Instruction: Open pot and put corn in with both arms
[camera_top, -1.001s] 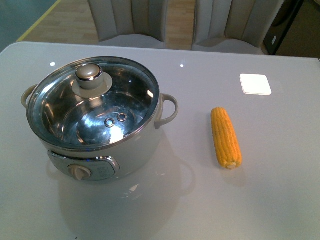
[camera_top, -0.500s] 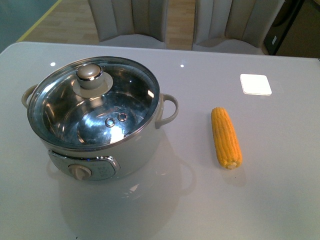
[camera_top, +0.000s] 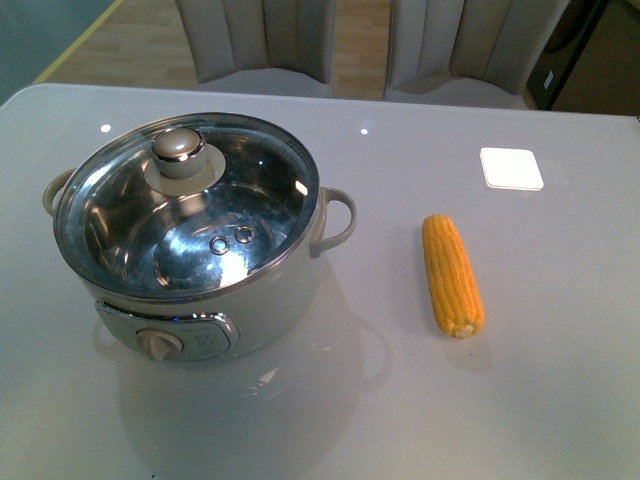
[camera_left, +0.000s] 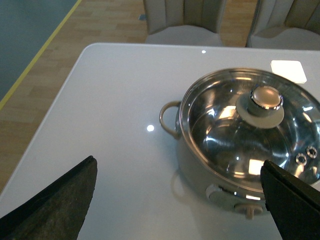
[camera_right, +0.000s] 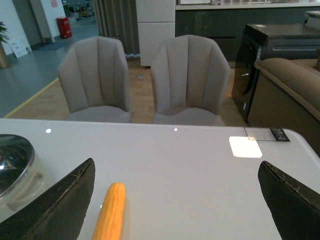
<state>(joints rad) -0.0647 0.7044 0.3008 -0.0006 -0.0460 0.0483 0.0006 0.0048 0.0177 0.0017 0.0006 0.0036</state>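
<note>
Nothing's been touched yet as far as I can see. The big round white electric pot (camera_top: 280, 300) with the shiny steel bowl sits on the left of the pale glossy surface (camera_top: 400, 400). Its glass lid (camera_top: 250, 190) is seated flat on the rim, and the beige knob (camera_top: 179, 148) shows toward the far-left part of the lid. The husked yellow-orange corn cob (camera_top: 452, 275) lies off to the right, well apart from the pot, running near-to-far with its pale stub end nearest. A small white square pad (camera_top: 511, 168) sits further back on the right, out of the way.

Neither arm shows in the front view. Going by the wrist cameras, the left jaws are spread wide and empty, looking at the pot from its left. The right jaws are also wide apart and empty, with the corn ahead, closer to one finger than the other.

I reckon the step in hand is the lid. The left jaws should centre over the knob and close on its neck rather than the rounded cap, which looks slippery. Lift straight up before swinging away so the pot doesn't get dragged, and park the lid to the left. The right jaws should take the cob across its middle so it hangs level.
</note>
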